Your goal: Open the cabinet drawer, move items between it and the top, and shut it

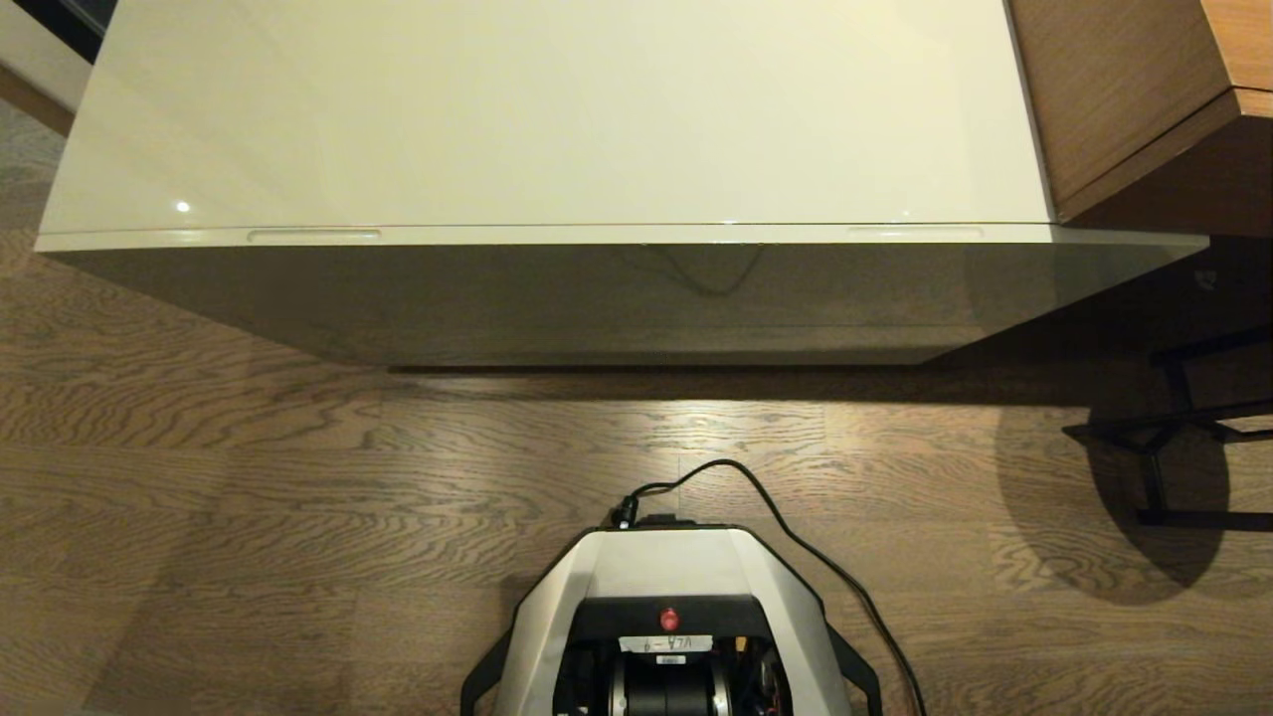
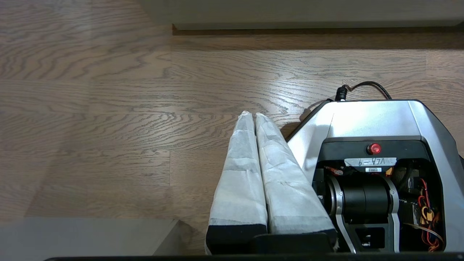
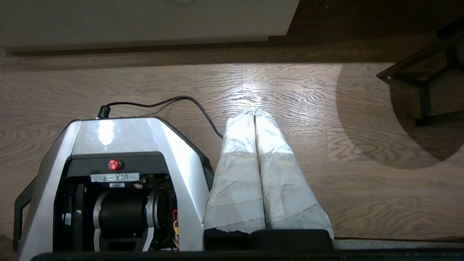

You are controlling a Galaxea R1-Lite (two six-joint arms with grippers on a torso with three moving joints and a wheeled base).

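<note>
- Left gripper (image 2: 255,115), right gripper (image 3: 253,113): white-wrapped tapered fingers pressed together, empty, parked low either side of my base (image 1: 666,597).
- Cabinet drawer (image 1: 617,236): shut, glossy beige-grey, slim oblong slots near each front corner.
- Top (image 1: 557,109): glossy cream, flat; no items showing.
- Risks: padded tips may slip off the shallow slots; the cable (image 1: 796,542) could snag when I drive.

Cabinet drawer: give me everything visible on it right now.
The cabinet drawer spans the full width of the low cabinet, directly under the cream-white top. Its front is glossy beige-grey and mirrors the wooden floor and a dark cable. Two slim oblong slots sit at its upper front edge, one near the left end, one near the right end. It appears fully closed, flush with the cabinet. Nothing touches it; neither gripper is near. No contents show.
</note>
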